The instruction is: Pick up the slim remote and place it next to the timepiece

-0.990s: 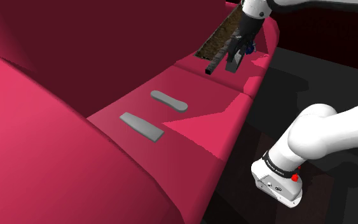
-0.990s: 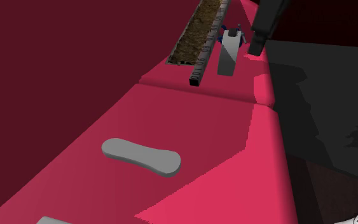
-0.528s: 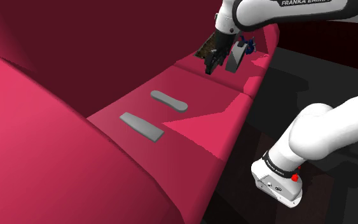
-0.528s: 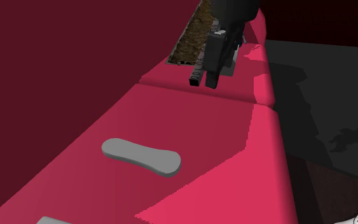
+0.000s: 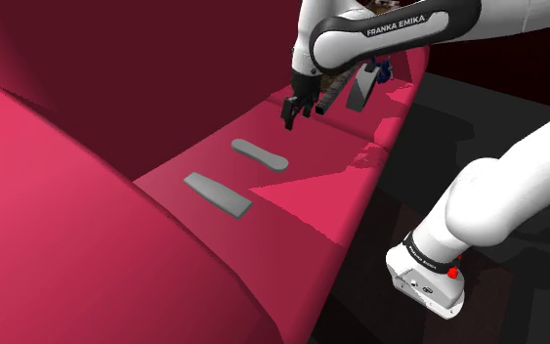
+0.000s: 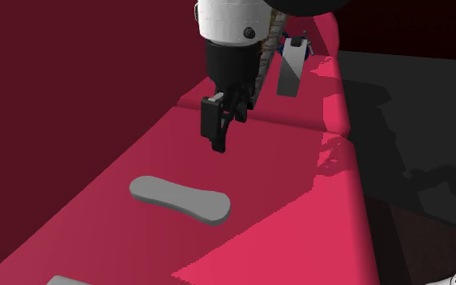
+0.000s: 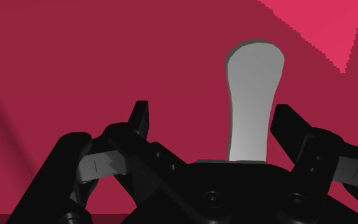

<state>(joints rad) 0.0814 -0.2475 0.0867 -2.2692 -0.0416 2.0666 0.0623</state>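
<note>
approach step, i judge: the gripper [image 5: 290, 112] hovers wide open and empty, just up-right of the slim remote [image 5: 259, 153], which lies flat on the red cushion [image 5: 307, 181] mid-frame. next it must descend, straddle the remote's narrow waist and close. the timepiece [image 5: 362, 90] waits upper right.

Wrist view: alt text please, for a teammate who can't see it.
A slim grey remote lies on a red cushion, ahead of the open black fingers and between them, closer to one; neither touches it.
</note>
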